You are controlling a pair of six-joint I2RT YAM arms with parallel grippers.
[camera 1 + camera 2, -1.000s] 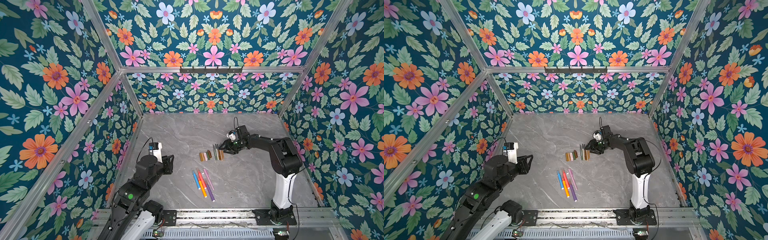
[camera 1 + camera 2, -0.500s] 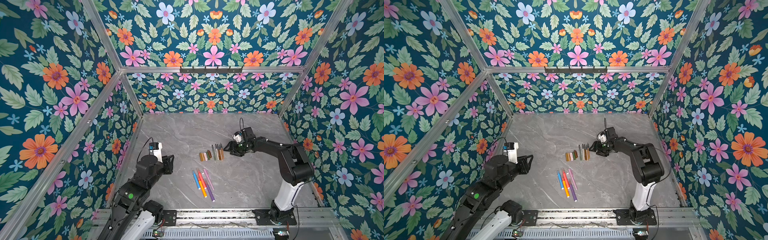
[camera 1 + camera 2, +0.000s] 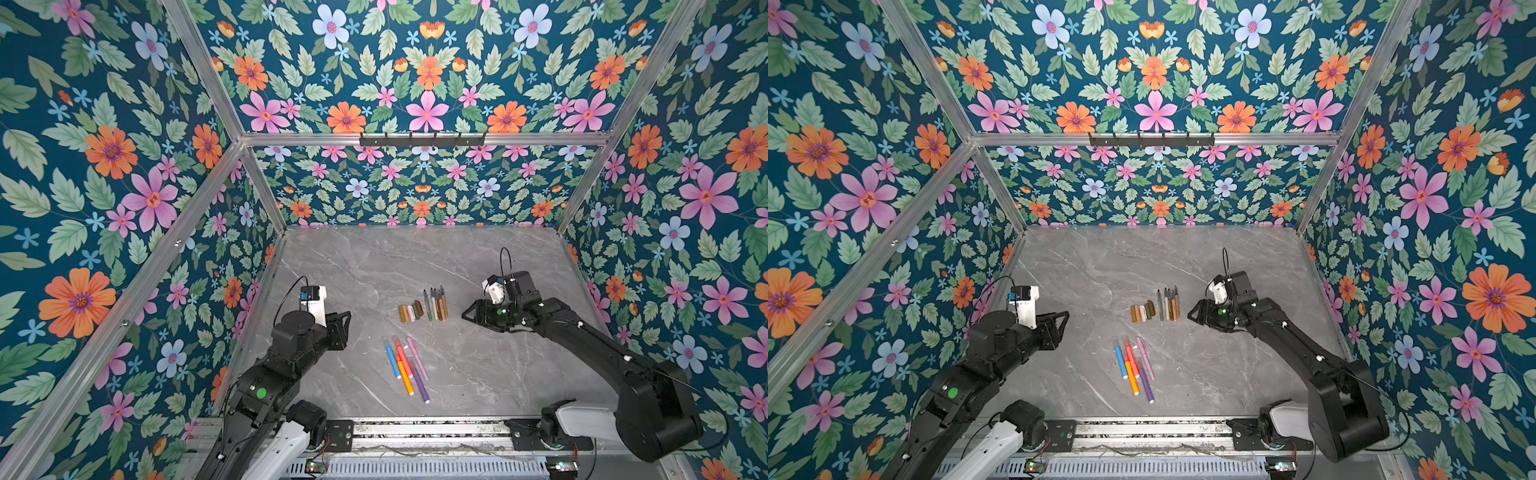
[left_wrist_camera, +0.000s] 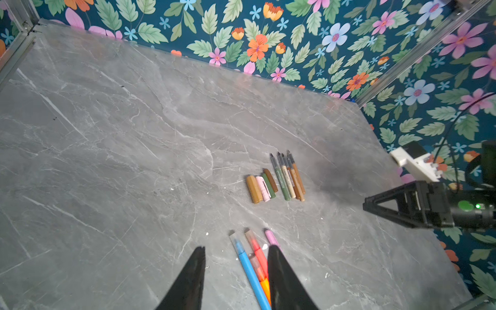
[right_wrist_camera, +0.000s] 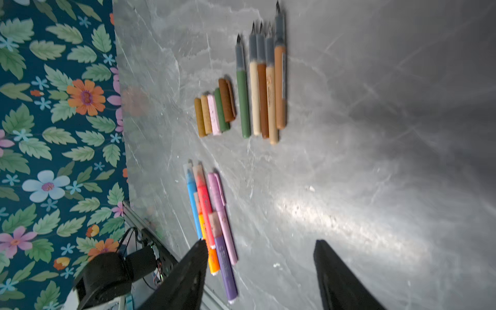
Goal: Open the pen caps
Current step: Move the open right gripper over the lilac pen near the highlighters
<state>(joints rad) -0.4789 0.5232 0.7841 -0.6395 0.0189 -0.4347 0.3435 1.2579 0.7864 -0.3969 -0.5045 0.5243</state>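
Note:
Several loose pen caps [image 3: 411,311] in tan, pink, olive and brown lie side by side mid-table, also in the left wrist view [image 4: 261,186] and right wrist view [image 5: 214,111]. Right beside them lie several uncapped pens [image 3: 435,303] with bare pointed tips. Nearer the front lie several coloured markers [image 3: 405,368] with caps on, some translucent. My left gripper [image 4: 236,248] hovers open and empty left of these markers [image 4: 252,257]. My right gripper [image 5: 261,241] hangs open and empty to the right of the uncapped pens [image 5: 261,88].
The grey marble table [image 3: 478,257] is boxed in by floral walls on three sides. A metal rail [image 3: 415,428] runs along the front edge, carrying both arm bases. The right gripper [image 4: 366,204] shows at the edge of the left wrist view.
My right gripper has drawn back to the right, away from the uncapped pens, with its jaws a little wider. The left arm has stayed put.

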